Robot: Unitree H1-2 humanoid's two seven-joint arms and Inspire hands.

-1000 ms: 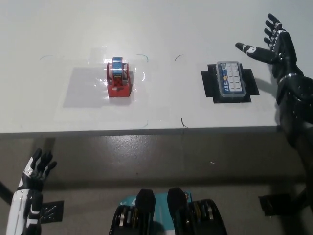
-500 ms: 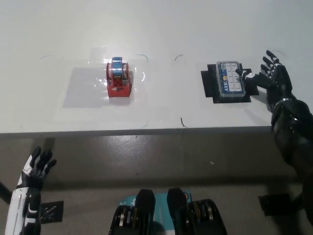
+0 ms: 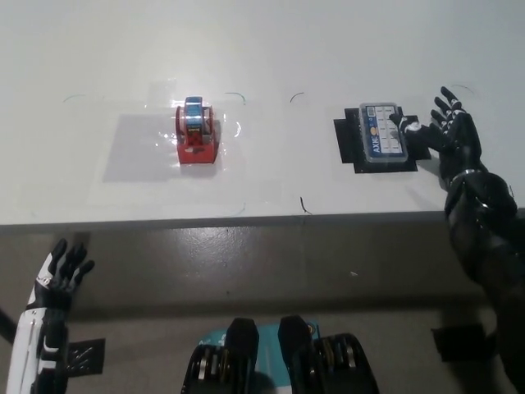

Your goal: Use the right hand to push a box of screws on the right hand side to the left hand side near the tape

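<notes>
The box of screws (image 3: 382, 135), a clear-lidded case with a blue label, lies on a black marker patch (image 3: 348, 146) at the table's right. My black right hand (image 3: 444, 134) is open and held on edge just over the table, right of the box, its thumb tip reaching over the right part of the box's lid. The red tape dispenser (image 3: 198, 131) with a blue roll stands at the left of the table, inside a shiny taped square. My white left hand (image 3: 54, 277) rests open below the table's front edge at the lower left.
The white table (image 3: 271, 49) stretches between dispenser and box, with thin pen marks (image 3: 303, 203) on it. Its front edge (image 3: 246, 220) runs across the middle of the picture, grey floor beneath.
My right hand has dropped from raised above the table's right side to just over the surface beside the box, then edged slightly left with its thumb over the box's right part. The box and dispenser stay in place.
</notes>
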